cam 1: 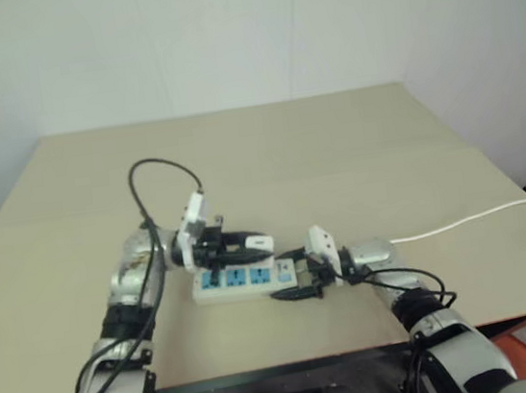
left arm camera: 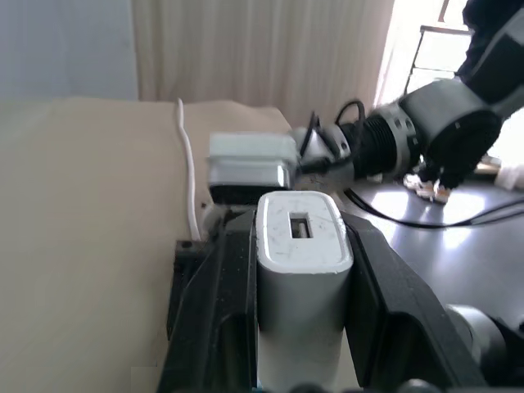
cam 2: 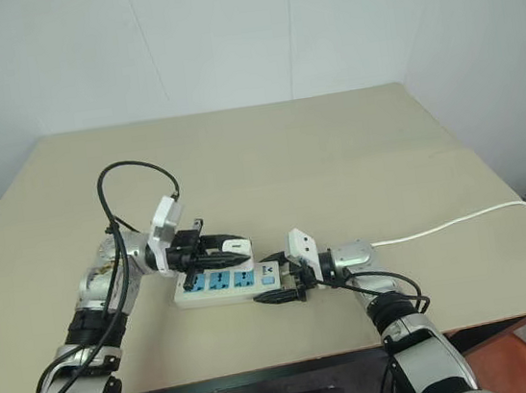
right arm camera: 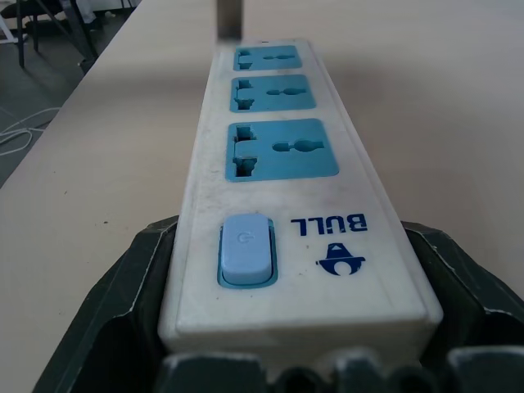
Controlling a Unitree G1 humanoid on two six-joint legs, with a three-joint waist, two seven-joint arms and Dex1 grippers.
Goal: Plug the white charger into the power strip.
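Both grippers engaged: left gripper (cam 1: 245,247) clamps the small white rectangular charger (left arm camera: 299,270) above the long white three-socket power strip (right arm camera: 278,188), whose switch end the right gripper (cam 1: 298,274) grips on the beige table (cam 1: 334,148).

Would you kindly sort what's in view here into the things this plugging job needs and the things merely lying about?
Needed:
- small white rectangular charger, clamped in the left gripper
- long white power strip with blue sockets, its switch end between the right gripper's fingers

Lying about:
- nothing loose on the beige table
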